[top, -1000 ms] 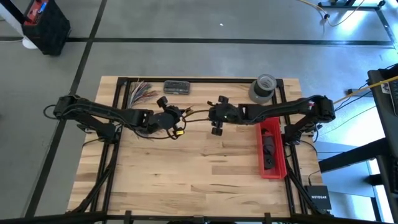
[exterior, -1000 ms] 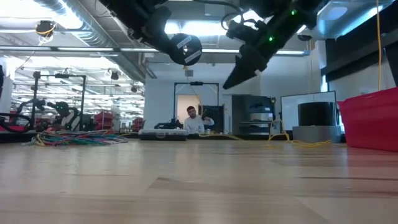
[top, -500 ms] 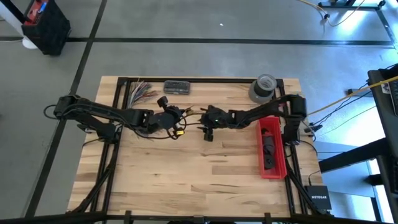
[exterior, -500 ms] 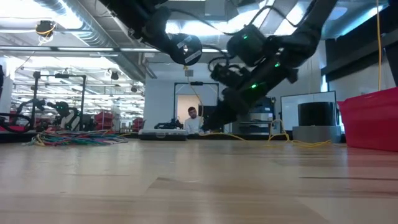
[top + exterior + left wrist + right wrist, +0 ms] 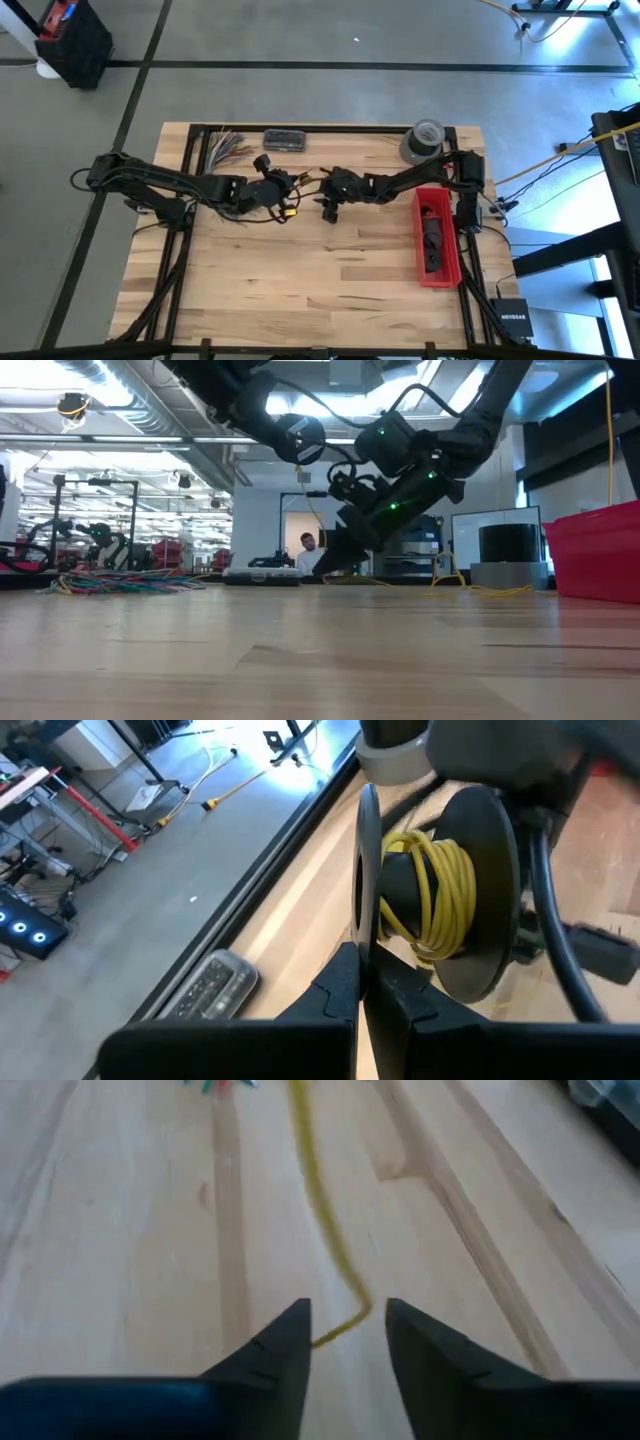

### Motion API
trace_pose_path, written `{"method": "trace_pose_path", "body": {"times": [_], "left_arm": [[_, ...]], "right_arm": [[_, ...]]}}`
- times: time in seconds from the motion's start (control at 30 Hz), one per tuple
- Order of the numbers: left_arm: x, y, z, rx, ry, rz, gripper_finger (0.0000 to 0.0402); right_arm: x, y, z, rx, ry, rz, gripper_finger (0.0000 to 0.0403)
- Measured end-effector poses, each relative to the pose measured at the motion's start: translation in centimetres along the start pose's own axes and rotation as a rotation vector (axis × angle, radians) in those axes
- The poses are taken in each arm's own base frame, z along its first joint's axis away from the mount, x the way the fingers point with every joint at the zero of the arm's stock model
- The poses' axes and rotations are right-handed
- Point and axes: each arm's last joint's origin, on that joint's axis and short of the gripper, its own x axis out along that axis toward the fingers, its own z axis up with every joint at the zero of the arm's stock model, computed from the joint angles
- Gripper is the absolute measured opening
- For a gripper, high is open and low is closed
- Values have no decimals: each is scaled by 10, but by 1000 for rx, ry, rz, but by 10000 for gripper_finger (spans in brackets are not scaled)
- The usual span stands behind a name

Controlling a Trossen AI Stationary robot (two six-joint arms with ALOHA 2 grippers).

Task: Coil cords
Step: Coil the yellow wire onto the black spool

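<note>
My left gripper (image 5: 268, 192) is shut on a black spool (image 5: 440, 890) with yellow cord (image 5: 430, 885) wound on its hub; the spool shows high above the wood in the low view (image 5: 300, 438). A loose length of the yellow cord (image 5: 322, 1230) hangs from the spool down toward my right gripper (image 5: 348, 1342). That gripper is open, low over the table, with one finger on each side of the cord's bent end; I cannot tell whether it touches. It also shows in the high view (image 5: 328, 203) and the low view (image 5: 332, 565). My left gripper pinches the rim of one spool flange (image 5: 364, 935) between its two fingers. The flange stands edge-on between the fingertips. The spool is lifted clear of the table.
A red bin (image 5: 435, 235) stands at the right. A tape roll (image 5: 424, 142), a dark flat case (image 5: 284, 140) and a bundle of multicoloured wires (image 5: 228, 145) lie along the far edge. A person (image 5: 312, 552) sits in the room behind.
My right gripper has gone toward the table's left, nearer the spool, and down from high above the wood to just over it, tipping its fingers downward. My left gripper and the spool have kept still.
</note>
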Motion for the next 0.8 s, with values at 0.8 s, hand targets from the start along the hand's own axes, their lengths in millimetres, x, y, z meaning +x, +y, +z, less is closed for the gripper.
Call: {"method": "trace_pose_path", "body": {"times": [0.8], "left_arm": [[13,1,-18,80,155,-13,0]], "right_arm": [[-89,-13,48,-64,-155,-184,5]]}}
